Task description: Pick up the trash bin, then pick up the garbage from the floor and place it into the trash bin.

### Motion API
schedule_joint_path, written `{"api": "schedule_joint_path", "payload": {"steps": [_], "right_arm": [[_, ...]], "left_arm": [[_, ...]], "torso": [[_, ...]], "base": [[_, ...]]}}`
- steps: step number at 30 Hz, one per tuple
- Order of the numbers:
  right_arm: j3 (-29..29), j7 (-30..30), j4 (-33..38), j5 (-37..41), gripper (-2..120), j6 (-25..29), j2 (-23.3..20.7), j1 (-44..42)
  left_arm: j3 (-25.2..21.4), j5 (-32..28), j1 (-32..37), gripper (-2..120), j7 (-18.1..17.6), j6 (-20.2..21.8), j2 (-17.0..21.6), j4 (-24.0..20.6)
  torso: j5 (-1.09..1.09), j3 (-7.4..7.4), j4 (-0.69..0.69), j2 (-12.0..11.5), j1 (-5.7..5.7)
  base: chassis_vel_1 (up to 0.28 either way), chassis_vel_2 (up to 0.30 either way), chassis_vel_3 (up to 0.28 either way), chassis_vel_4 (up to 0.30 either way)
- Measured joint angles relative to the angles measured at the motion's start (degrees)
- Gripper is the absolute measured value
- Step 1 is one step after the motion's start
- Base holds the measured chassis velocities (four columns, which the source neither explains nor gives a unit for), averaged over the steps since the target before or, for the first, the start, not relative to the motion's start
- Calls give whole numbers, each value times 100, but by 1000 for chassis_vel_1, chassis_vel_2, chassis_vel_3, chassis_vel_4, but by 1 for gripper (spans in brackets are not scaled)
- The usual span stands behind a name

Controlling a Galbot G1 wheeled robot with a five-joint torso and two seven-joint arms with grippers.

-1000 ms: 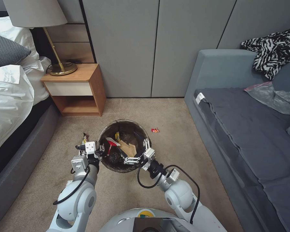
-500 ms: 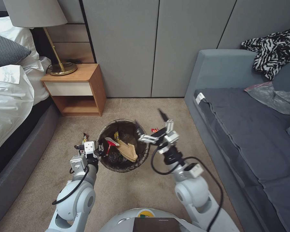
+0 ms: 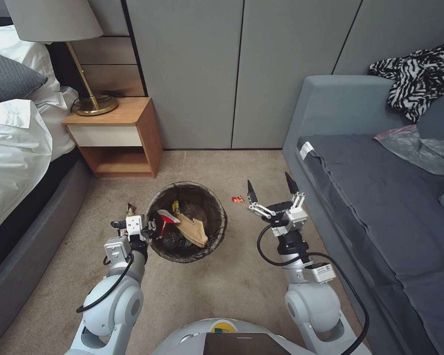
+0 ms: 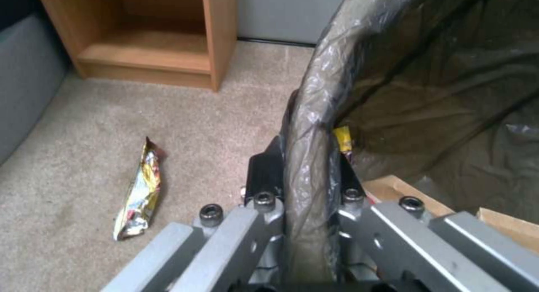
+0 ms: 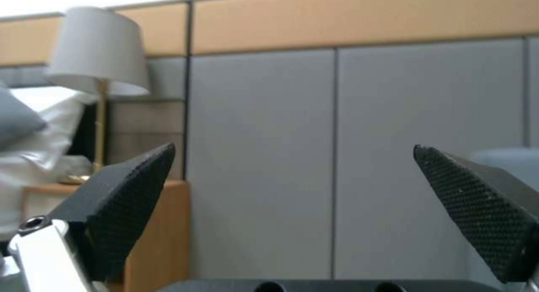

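The trash bin [image 3: 222, 217], lined with a dark bag, is held just above the carpet. My left gripper [image 3: 153, 230] is shut on its near-left rim, and the left wrist view shows the fingers [image 4: 264, 174] pinching the liner-covered rim [image 4: 306, 127]. Inside lie a tan paper bag [image 3: 193, 230], a red-and-white cup [image 3: 166, 218] and a yellow wrapper [image 3: 175, 207]. My right gripper [image 3: 269, 183] hangs open and empty to the right of the bin, fingertips pointing at the wall [image 5: 293, 148]. Garbage on the floor: a small red wrapper [image 3: 238, 199] and a foil snack wrapper [image 3: 129, 209] [image 4: 139, 186].
A wooden nightstand [image 3: 118, 138] with a brass lamp [image 3: 96, 104] stands at the back left beside the bed [image 3: 15, 148]. A grey sofa [image 3: 380, 197] runs along the right, close to my right arm. Grey cabinet doors [image 3: 232, 74] close the back.
My right gripper has lifted out of the bin and swung right toward the sofa, staying open. The tan paper bag stays in the bin. The left gripper keeps its hold on the rim.
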Motion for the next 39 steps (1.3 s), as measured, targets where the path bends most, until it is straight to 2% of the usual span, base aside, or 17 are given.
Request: {"api": "schedule_joint_path", "payload": {"steps": [10, 29, 39], "right_arm": [[133, 76, -384, -27, 100, 223, 195, -148], [178, -167, -452, 30, 99, 289, 206, -140], [180, -192, -474, 54, 99, 306, 197, -116]], "left_arm": [[-59, -16, -31, 4, 3, -18, 11, -4], [-64, -15, -22, 4, 10, -49, -6, -22], [-65, -12, -16, 4, 13, -55, -8, -22]], "torso": [[0, 0, 1, 0, 0], [0, 0, 0, 0, 0], [-1, 0, 0, 0, 0]], "base": [[0, 0, 0, 0], [0, 0, 0, 0], [-149, 141, 148, -139]]}}
